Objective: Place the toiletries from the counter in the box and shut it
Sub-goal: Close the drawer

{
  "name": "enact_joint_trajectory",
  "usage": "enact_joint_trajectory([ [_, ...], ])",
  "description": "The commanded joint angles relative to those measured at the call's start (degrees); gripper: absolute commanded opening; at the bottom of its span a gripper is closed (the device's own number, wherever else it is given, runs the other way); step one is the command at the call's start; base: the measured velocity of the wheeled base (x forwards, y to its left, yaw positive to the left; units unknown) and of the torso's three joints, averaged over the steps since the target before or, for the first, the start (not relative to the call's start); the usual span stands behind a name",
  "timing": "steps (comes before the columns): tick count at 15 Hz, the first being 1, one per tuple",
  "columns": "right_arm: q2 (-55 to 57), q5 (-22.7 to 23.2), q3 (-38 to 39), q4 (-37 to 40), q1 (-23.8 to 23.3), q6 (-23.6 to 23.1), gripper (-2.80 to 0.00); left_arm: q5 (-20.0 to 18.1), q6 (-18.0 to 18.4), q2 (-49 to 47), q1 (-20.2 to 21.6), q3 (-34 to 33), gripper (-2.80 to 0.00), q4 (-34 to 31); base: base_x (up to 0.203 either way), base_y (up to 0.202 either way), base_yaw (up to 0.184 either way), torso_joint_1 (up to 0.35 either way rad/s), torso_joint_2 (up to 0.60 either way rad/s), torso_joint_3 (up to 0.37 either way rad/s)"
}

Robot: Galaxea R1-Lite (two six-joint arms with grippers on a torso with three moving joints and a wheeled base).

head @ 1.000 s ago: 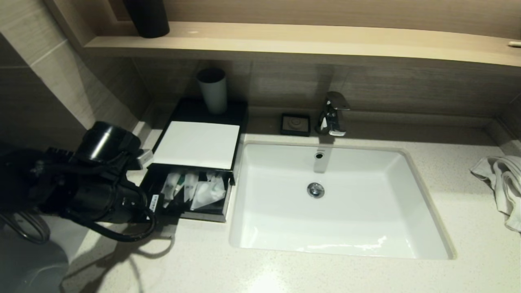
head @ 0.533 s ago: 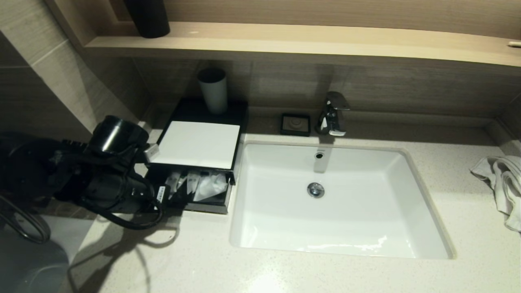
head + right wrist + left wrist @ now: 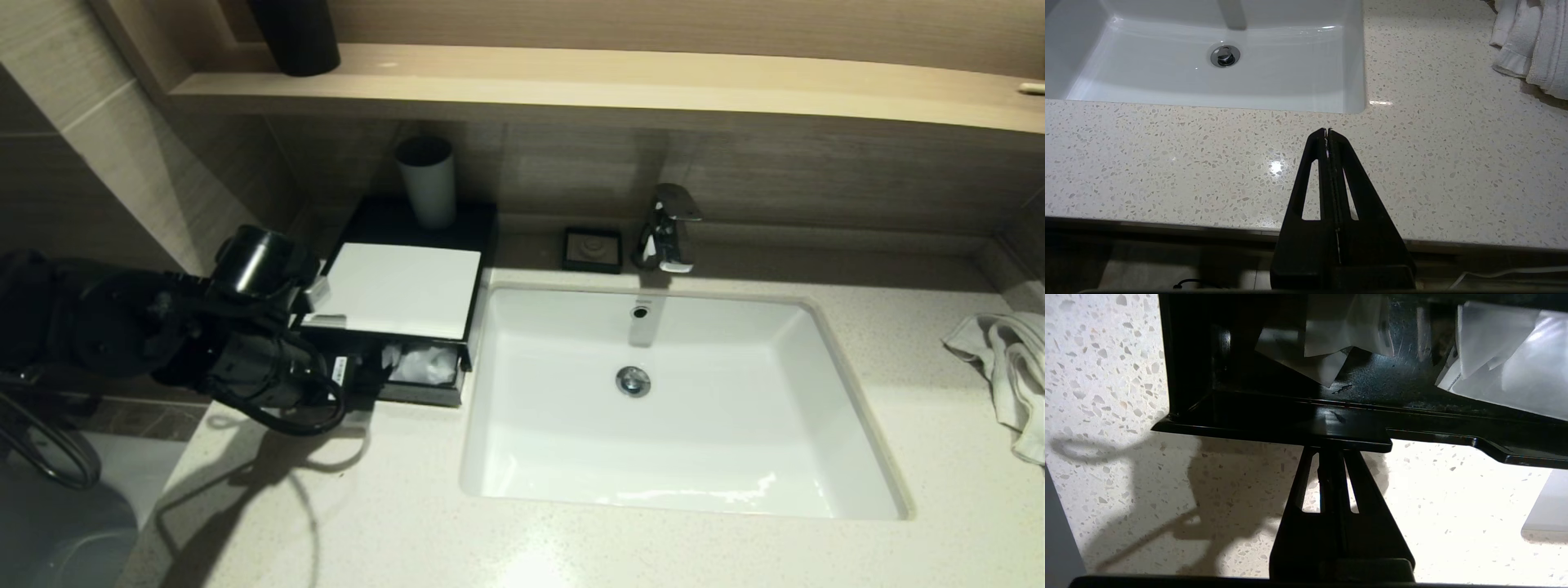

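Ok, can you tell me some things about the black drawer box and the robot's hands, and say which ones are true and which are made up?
1. The left gripper is shut, with its tips against the front of the drawer. True.
2. The drawer is pushed all the way in. False: it sticks out partly, and white packets show inside it.
3. The right gripper holds a packet. False: it is shut on nothing, above the bare counter.
4. A cup stands on the back of the box. True.
5. The towel lies in the sink. False: it lies on the counter at the robot's right.
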State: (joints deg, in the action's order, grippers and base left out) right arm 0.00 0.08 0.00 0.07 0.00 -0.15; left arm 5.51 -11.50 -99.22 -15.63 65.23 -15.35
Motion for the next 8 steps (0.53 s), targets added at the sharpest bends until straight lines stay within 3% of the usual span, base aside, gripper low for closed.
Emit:
enact_joint_trajectory([
  [1,0.00,0.01,0.00,0.01,0.00,-0.03,-2.80,0.03,-0.28,-0.83,-0.02,1.14,-2.80,-0.12,0.000,0.000,0.000,0.000,0.00,0.000],
  [8,0.00,0.01,0.00,0.01,0.00,-0.08,-2.80,0.03,-2.03,-1.68,1.30,4.97,-2.80,-0.12,0.000,0.000,0.000,0.000,0.00,0.000],
])
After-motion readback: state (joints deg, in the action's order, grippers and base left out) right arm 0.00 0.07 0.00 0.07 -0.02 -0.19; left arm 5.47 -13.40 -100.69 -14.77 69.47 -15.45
